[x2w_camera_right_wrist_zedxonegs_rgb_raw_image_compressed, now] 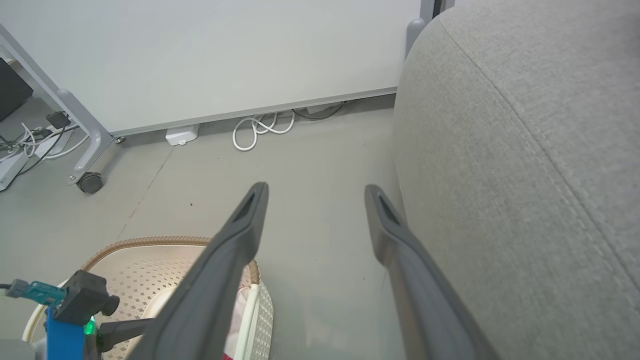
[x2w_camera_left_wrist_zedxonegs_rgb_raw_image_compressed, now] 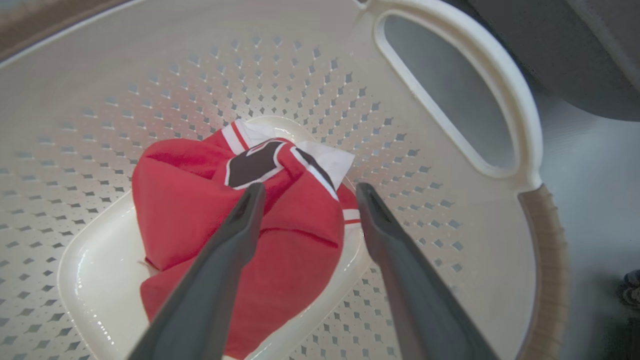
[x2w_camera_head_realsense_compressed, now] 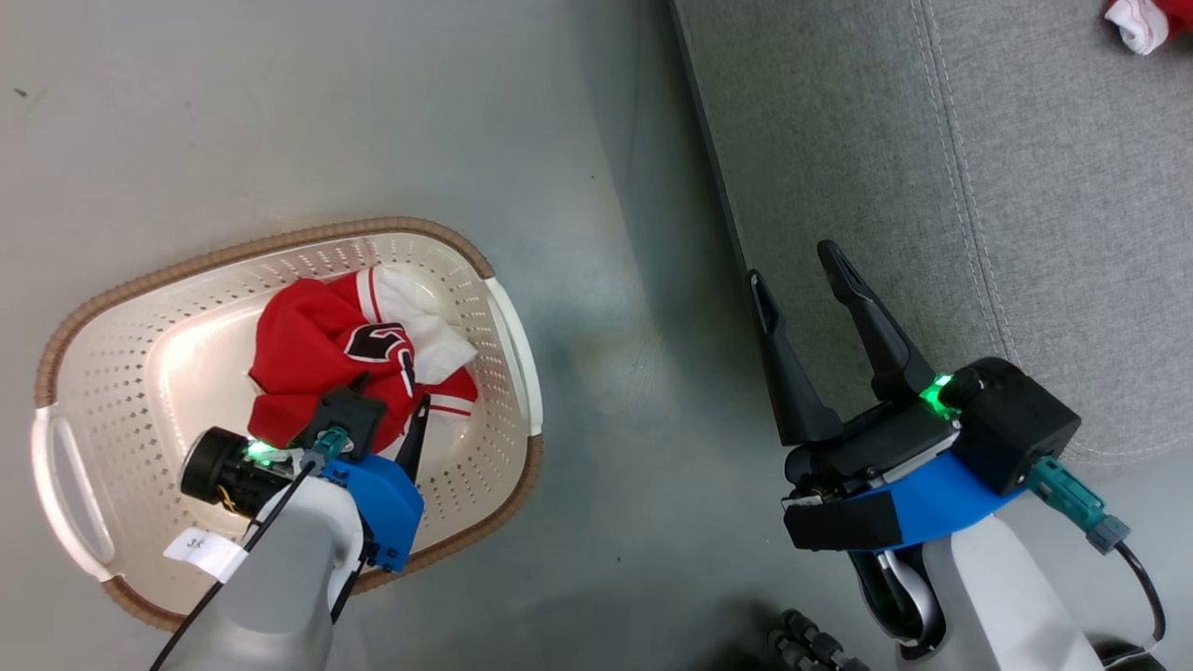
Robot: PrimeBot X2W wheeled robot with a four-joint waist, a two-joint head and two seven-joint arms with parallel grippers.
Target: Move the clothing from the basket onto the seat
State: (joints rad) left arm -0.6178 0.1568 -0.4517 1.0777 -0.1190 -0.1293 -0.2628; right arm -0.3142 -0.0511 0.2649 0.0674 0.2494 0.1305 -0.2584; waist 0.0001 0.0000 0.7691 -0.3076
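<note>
The cream basket (x2w_camera_head_realsense_compressed: 508, 326) stands on the floor at the left, with crumpled red and white clothing (x2w_camera_head_realsense_compressed: 317, 349) on its bottom. My left gripper (x2w_camera_head_realsense_compressed: 387, 405) reaches down inside the basket and is open. In the left wrist view its fingers straddle the clothing (x2w_camera_left_wrist_zedxonegs_rgb_raw_image_compressed: 190, 200) just above it, and the left gripper (x2w_camera_left_wrist_zedxonegs_rgb_raw_image_compressed: 310, 189) has nothing clamped. The grey seat (x2w_camera_head_realsense_compressed: 932, 186) lies to the right, with another red and white garment (x2w_camera_head_realsense_compressed: 1142, 20) on it at the far corner. My right gripper (x2w_camera_head_realsense_compressed: 792, 265) hovers open and empty at the seat's left edge (x2w_camera_right_wrist_zedxonegs_rgb_raw_image_compressed: 525, 150).
Bare grey floor (x2w_camera_head_realsense_compressed: 634, 373) separates the basket from the seat. A white panel on a wheeled frame (x2w_camera_right_wrist_zedxonegs_rgb_raw_image_compressed: 90, 182) and coiled white cables (x2w_camera_right_wrist_zedxonegs_rgb_raw_image_compressed: 257, 130) lie by the far wall. A dark ribbed object (x2w_camera_head_realsense_compressed: 811, 643) sits near my base.
</note>
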